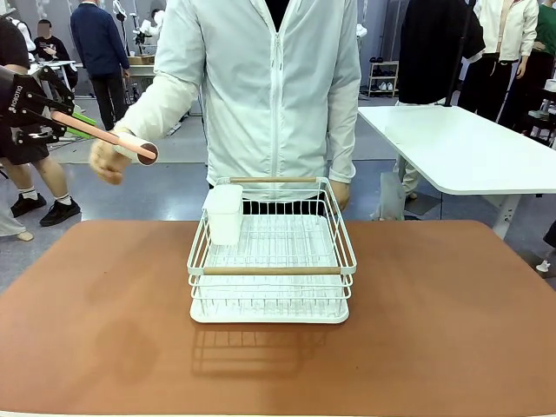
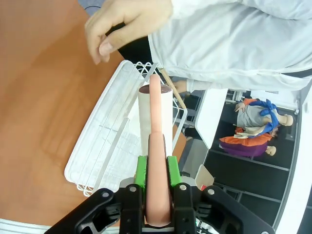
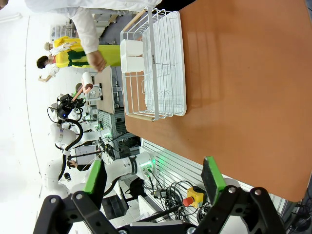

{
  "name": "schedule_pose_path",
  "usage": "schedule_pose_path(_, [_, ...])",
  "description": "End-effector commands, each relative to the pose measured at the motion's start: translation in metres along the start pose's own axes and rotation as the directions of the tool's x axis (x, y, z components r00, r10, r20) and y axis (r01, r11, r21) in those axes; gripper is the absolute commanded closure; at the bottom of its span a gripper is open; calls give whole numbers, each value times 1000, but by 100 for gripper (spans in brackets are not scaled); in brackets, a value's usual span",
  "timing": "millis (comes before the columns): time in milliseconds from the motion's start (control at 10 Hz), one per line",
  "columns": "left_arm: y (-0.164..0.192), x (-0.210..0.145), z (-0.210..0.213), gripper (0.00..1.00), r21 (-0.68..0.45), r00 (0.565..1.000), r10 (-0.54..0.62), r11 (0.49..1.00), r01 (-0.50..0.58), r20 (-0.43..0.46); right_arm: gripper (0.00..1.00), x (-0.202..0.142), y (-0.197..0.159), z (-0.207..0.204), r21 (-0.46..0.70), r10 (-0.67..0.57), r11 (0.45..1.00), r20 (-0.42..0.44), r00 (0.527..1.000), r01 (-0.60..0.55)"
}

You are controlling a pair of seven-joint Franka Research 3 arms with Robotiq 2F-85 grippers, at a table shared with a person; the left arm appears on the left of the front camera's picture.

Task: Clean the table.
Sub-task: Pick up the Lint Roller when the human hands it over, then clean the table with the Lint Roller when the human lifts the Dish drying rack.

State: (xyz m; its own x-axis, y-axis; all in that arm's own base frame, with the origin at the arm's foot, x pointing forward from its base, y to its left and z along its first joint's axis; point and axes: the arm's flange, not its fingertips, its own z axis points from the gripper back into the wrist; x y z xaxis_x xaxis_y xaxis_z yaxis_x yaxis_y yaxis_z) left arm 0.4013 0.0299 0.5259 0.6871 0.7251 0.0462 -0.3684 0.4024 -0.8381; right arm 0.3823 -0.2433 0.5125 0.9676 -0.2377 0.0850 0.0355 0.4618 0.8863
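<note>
The worktop (image 1: 452,321) is one broad reddish-brown slab with a smooth, matte face. It is likely stiff and heavy, something to wipe over and not to lift, so the hold belongs on the cleaning tool. It lies under the white wire rack (image 1: 271,270) and spreads bare to both sides of the rack and toward the robot.

The tool is a single lint roller (image 1: 104,136). The left claw (image 1: 54,117) carries it in the air, up and off to the rack's far left. The left wrist view shows the left claw (image 2: 157,163) pinching the slim pink handle low down between its green pads, with the white paper drum of the lint roller (image 2: 156,117) pointing toward the rack. The roller looks light. The handle seems rigid but narrow, so it could swivel in the pinch when pressed down. The drum is probably tacky and easily dented, so it should be left ungripped.

One of the person's hands (image 1: 109,161) hovers just beside the drum with loosely curled fingers. I cannot tell whether it touches the drum. The right claw (image 3: 153,176) hangs spread wide with nothing in it, well away from the rack on its near side.

By count there is one worktop, one roller, one rack with two wooden rails, and one white tub (image 1: 224,215) hooked at the rack's far-left corner. There are two claws.
</note>
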Motion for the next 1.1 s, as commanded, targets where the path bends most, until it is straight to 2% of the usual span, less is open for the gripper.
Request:
schedule_pose_path(0, [0,0,0,100,-2,1000,0,1000,0,2,0,-1,3,1,4,10,1000,4,1000,-10])
schedule_pose_path(1000, [0,0,0,100,-2,1000,0,1000,0,2,0,-1,3,1,4,10,1000,4,1000,-10])
